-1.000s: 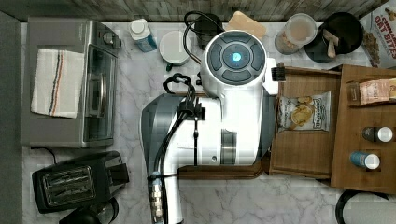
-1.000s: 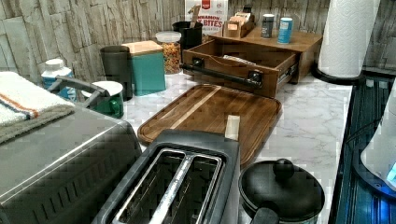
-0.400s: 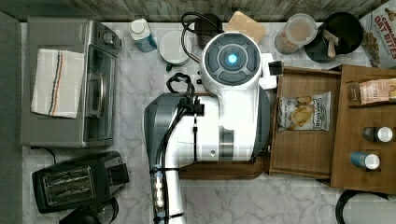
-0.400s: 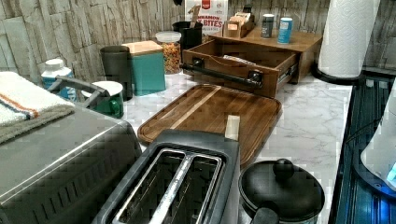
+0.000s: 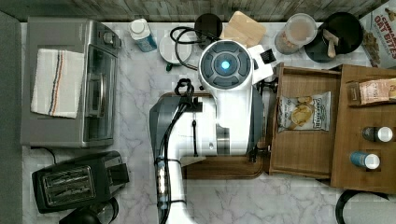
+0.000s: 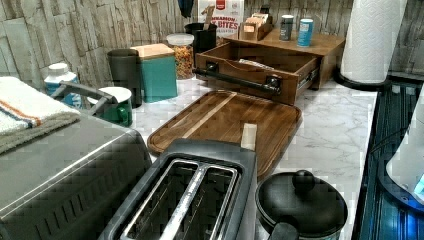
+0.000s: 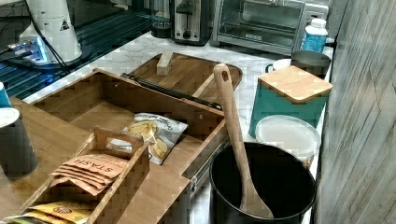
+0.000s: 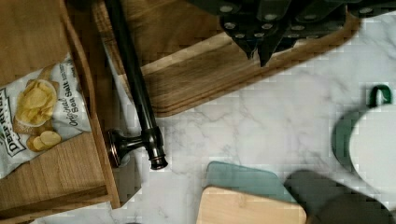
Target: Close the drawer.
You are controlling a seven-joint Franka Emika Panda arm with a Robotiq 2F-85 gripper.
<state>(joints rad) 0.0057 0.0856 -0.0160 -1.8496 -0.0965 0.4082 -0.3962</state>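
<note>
The drawer (image 5: pixel 306 140) stands pulled out, right of the tray (image 5: pixel 224 165) in the top view, chips (image 5: pixel 303 111) inside. Your gripper (image 8: pixel 257 49) hovers near its handle (image 8: pixel 133 88), fingers seemingly together. You're still approaching; next, push the front.

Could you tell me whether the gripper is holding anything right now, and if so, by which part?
Nothing is held. The gripper hangs with its fingertips together over the tray, apart from the drawer and its handle.

Medium-brown drawer (image 5: pixel 306 149); white chip bag (image 5: pixel 304 111); white-grey marbled counter (image 5: pixel 135 93).
</note>
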